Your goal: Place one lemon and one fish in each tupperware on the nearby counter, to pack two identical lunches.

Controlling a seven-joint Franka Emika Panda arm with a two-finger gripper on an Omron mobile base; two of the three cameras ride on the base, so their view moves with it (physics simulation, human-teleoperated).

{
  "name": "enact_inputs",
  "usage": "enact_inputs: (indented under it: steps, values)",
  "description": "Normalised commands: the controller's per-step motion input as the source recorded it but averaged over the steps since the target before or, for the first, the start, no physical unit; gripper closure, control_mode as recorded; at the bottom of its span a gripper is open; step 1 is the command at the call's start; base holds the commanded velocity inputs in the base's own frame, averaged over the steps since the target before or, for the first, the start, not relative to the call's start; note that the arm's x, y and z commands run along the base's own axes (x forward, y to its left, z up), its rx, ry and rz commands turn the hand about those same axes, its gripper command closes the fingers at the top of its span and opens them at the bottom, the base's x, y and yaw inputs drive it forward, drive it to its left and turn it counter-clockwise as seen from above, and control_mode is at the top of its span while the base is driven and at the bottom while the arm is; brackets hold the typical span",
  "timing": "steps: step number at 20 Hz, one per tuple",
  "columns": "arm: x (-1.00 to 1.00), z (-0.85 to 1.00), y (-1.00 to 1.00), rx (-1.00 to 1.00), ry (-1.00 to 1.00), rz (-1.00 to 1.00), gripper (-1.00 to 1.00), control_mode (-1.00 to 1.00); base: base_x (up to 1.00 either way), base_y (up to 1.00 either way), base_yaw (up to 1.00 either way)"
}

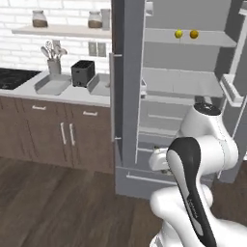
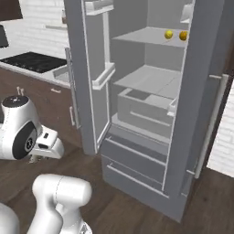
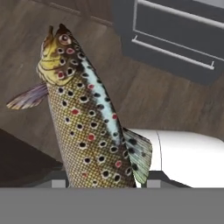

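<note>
Item: fish (image 3: 87, 122). Spotted brown body with red and black dots, yellowish head, pale bluish band along one side. In the hand view it rises head-up from between the fingers (image 3: 59, 183), which pinch its lower body (fingertips barely visible at the bottom edge). Behind it lie the dark wood floor (image 3: 144, 87) and the grey freezer drawer (image 3: 175, 35) with its bar handle.

Item: lemons. A bright yellow lemon (image 1: 178, 34) and a more orange lemon (image 1: 194, 34) sit side by side, just apart, on an upper shelf (image 1: 193, 38) of the open grey refrigerator (image 1: 128, 87). The right base view shows the same pair high on that shelf.

Item: tupperware, two trays. One light-grey tray (image 1: 52, 85) lies on the white table (image 1: 72, 95) left of the black toaster (image 1: 83, 73); the second tray (image 1: 100, 85) lies right of the toaster, partly hidden by the refrigerator door. Contents of either tray cannot be made out.

Item: surroundings. A utensil holder (image 1: 54, 62) stands behind the left tray; two jars (image 1: 39, 19) rest on the wall shelf; a black cooktop (image 1: 12, 77) lies at the far left. Brown cabinets (image 1: 62, 137) run beneath the table.

Item: arm (image 1: 198, 159). White, folded low before the refrigerator.
</note>
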Motion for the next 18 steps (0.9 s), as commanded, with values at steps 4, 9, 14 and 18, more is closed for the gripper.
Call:
enact_inputs:
  steps: [4,9,14,18]
  values:
    - [0.00,0.00,0.00,0.00,0.00,0.00,1.00,1.00,0.28,0.31,0.62]
    - [0.00,0.00,0.00,0.00,0.00,0.00,1.00,1.00,0.56,0.15,0.61]
    - [0.00,0.00,0.00,0.00,0.00,0.00,1.00,1.00,0.73,0.21,0.57]
    - [0.00,0.00,0.00,0.00,0.00,0.00,1.00,1.00,1.00,0.21,0.37]
